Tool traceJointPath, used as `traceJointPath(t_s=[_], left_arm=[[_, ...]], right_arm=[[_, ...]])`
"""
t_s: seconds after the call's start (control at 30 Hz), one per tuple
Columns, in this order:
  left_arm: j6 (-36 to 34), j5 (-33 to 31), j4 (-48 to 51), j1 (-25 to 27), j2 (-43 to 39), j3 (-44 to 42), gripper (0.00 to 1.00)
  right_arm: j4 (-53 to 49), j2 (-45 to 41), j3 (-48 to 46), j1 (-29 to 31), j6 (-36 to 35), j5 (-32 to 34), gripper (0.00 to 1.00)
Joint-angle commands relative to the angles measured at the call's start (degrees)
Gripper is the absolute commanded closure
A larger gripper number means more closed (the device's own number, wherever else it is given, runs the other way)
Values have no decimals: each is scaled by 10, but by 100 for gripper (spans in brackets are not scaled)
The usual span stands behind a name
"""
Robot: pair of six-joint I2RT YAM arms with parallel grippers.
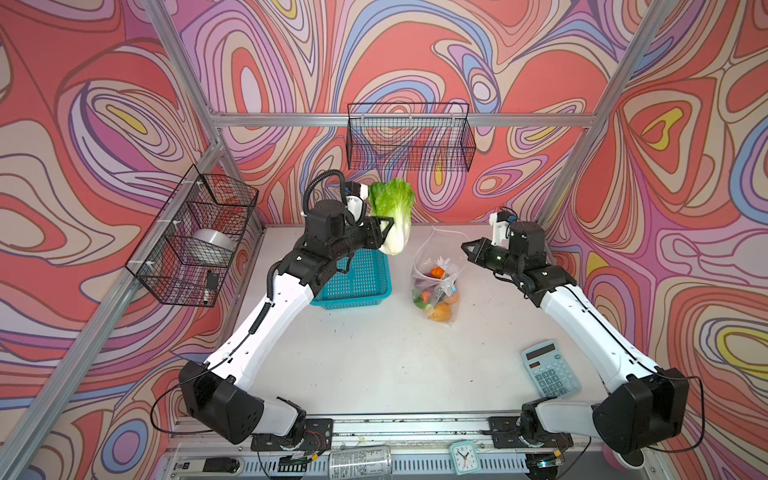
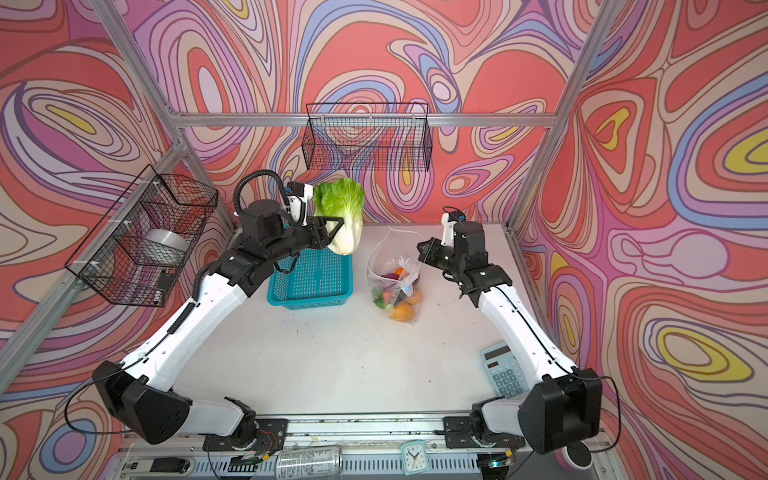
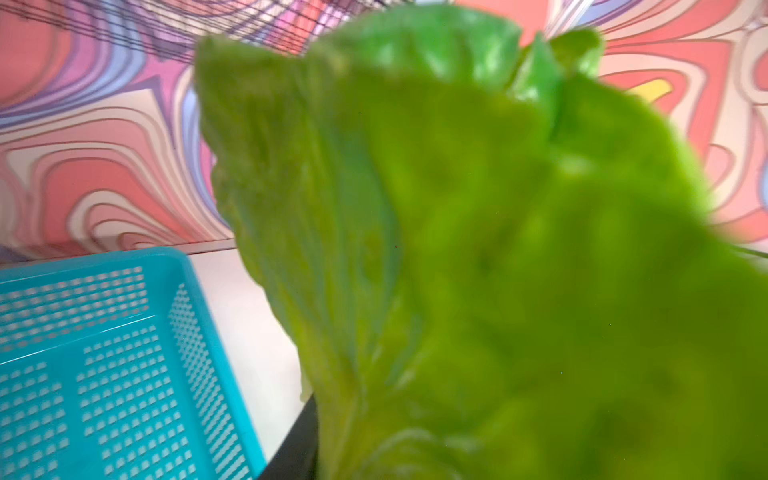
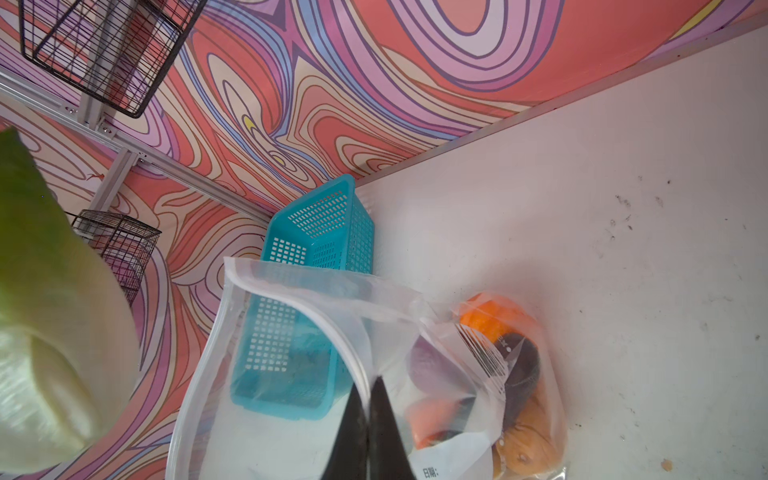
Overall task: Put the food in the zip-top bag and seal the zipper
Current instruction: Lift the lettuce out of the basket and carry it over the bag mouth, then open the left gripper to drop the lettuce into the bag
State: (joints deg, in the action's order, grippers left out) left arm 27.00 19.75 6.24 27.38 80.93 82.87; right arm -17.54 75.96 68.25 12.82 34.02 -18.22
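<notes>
Cabbage (image 1: 392, 212) is up in the air on my feed. The left gripper (image 1: 387, 230) has it pinched low down near its white base, and the jaws stand partly apart with the stalk filling the gap. It hangs upright, green leaves up, over the far right corner of the teal basket (image 1: 361, 286) and just left of the zip-top bag (image 1: 436, 270). My left wrist camera gives me little more than blurred green leaf, with the basket's mesh wall beside it.

The right gripper (image 4: 368, 386) has its fingers pressed together on the bag's rim, with the clear film caught between them. In both top views it holds the right side of the mouth lifted off the table (image 1: 374, 353), so the opening gapes as a tall loop at the bag's far end. The zipper (image 4: 307, 305) runs as a white strip around that open mouth, unsealed.

The bag's filled near end rests on the table, right of the basket and apart from it. Through the plastic I make out an orange pumpkin (image 4: 486, 316), a dark eggplant (image 4: 523, 365), a purple onion (image 4: 428, 357), a carrot (image 4: 432, 415) and tan potatoes (image 4: 523, 455). A calculator (image 1: 550, 368) lies near right, well apart from the bag.
</notes>
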Motion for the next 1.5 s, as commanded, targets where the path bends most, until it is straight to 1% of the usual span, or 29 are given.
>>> traceJointPath(t_s=[0.0, 0.07, 0.13, 0.23, 0.3, 0.4, 0.53, 0.7, 0.87, 1.07, 1.17, 1.33, 1.47], left_arm=[[49, 63, -168, 33, -2, -19, 63], [70, 73, -243, 53, 14, -39, 62], [92, 69, -321, 70, 34, -60, 62], [106, 30, -380, 94, 66, -77, 64], [85, -14, -400, 115, 76, -92, 65], [13, -107, -399, 149, 73, -115, 65], [-32, -177, -380, 184, 78, -123, 65], [-121, -307, -355, 229, 94, -126, 65], [-151, -367, -302, 235, 136, -88, 64], [-171, -393, -318, 236, 166, -73, 64], [-176, -392, -306, 236, 173, -63, 63], [-178, -343, -271, 242, 164, -72, 60], [-178, -307, -220, 242, 148, -74, 53]], right_arm=[[16, 0, 0, -3, 9, -6, 100], [16, -1, 0, -3, 10, -7, 100], [17, -5, -1, -3, 13, -9, 100], [17, -12, -1, -2, 14, -10, 100], [13, -18, 0, -2, 13, -9, 100], [17, -27, -2, -3, 17, -8, 100], [23, -33, -4, -3, 29, -12, 100], [24, -41, 0, -2, 38, -14, 100], [22, -45, 3, -2, 45, -23, 100], [15, -53, 5, -3, 47, -30, 100], [12, -55, 7, -3, 43, -20, 100], [13, -49, 11, -3, 38, -8, 100], [12, -45, 8, -2, 35, 2, 100]])
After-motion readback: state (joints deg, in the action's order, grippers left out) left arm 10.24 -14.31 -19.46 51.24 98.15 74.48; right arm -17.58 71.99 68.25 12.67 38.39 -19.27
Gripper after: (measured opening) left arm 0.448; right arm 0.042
